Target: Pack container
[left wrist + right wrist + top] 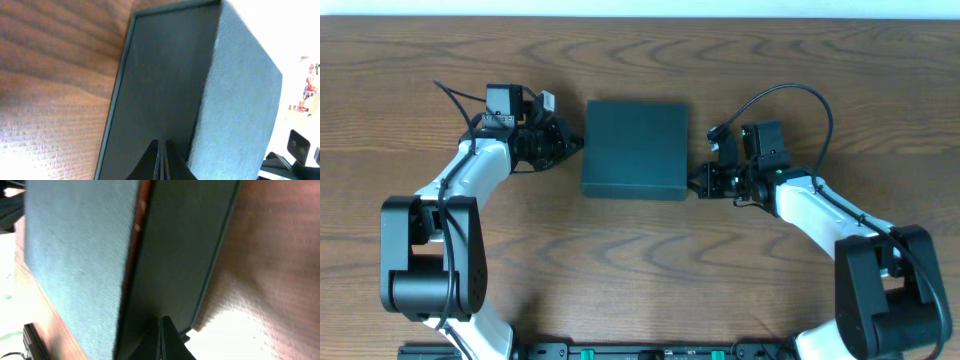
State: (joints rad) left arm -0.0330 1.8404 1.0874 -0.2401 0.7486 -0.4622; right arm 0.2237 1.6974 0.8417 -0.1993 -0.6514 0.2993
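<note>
Brown wood-grain table [640, 290] fills the overhead view. Nearest the robot's side, two dark arm bases stand at the lower corners. From them the white left arm [470, 175] and white right arm [815, 200] reach forward and inward.

Farther out, at mid-table, lies the container [635, 148], a matte dark teal-black box. It is roughly square and sits flat on the wood with its lid down. The left gripper [572, 147] meets the middle of the container's left side. The right gripper [699, 183] meets the near end of its right side, by the corner.

Left wrist view: the two black fingers [147, 162] lie pressed together with only a thin seam between them, so the claw is closed on itself. Their tips lie at the container's dark side wall; whether they touch it cannot be told. The lighter, textured top face rises to the right, and wood grain shows to the left.

Right wrist view: the fingers [172, 347] are likewise pressed together, tips at the dark side wall. A thin brown line runs along the seam between that wall and the lighter top face.

Beyond the container, the wood runs to the table's far edge, where a pale strip begins.
</note>
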